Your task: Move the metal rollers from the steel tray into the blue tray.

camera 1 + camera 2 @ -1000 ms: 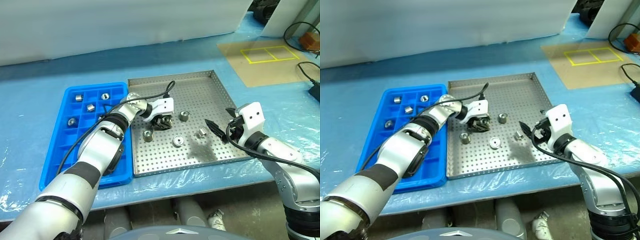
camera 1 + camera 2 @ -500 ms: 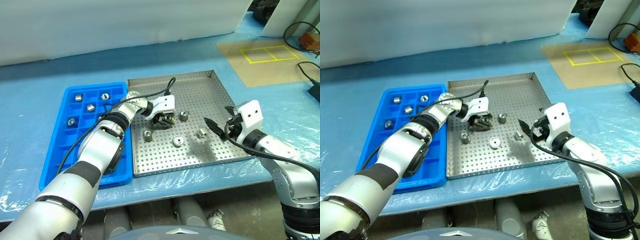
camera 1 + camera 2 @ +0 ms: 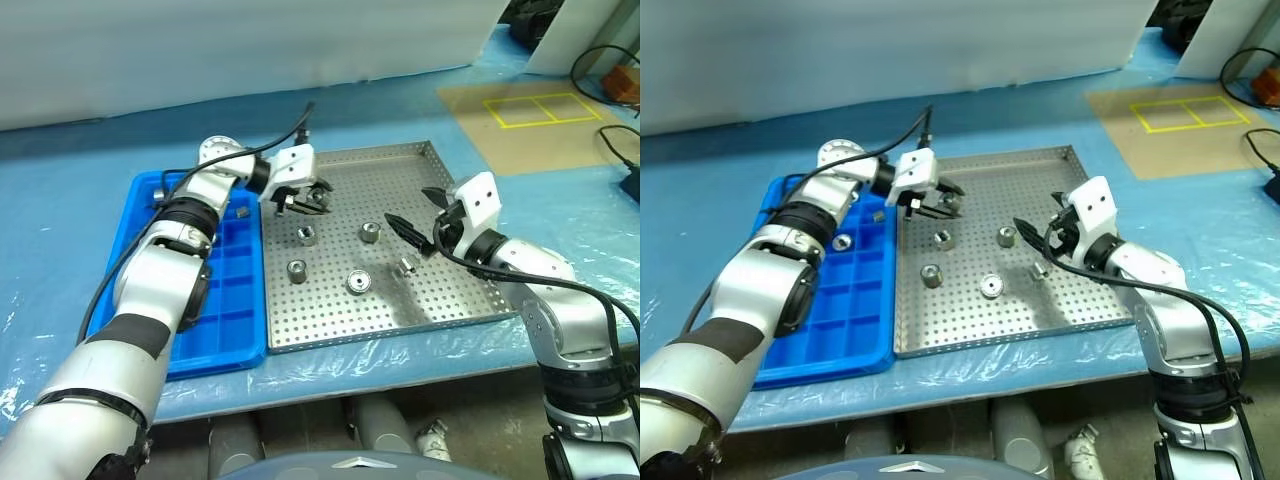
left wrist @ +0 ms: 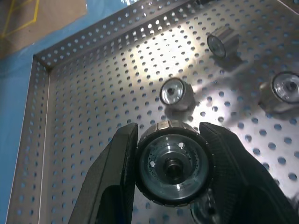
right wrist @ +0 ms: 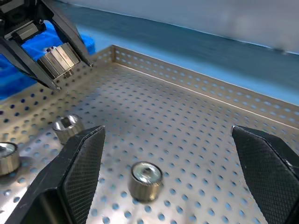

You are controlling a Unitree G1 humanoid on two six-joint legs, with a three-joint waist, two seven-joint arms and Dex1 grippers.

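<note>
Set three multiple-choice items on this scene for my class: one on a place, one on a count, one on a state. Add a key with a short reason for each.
1. Where is the roller that the left pincer grips?
A. Lying in a compartment of the blue tray
B. In the air over the steel tray, near its side by the blue tray
C. Lying on the steel tray's floor

2. How many rollers lie loose on the steel tray's floor?
A. Two
B. Five
C. Eight

3. How does the right pincer stand?
A. Open and empty
B. Shut on a roller
C. Shut on nothing

Key:
1 B, the left wrist view shows it clamped in the pincer with the perforated floor beneath.
2 B, five stand apart on the floor in the head views.
3 A, its jaws stand wide apart with nothing between them.
</note>
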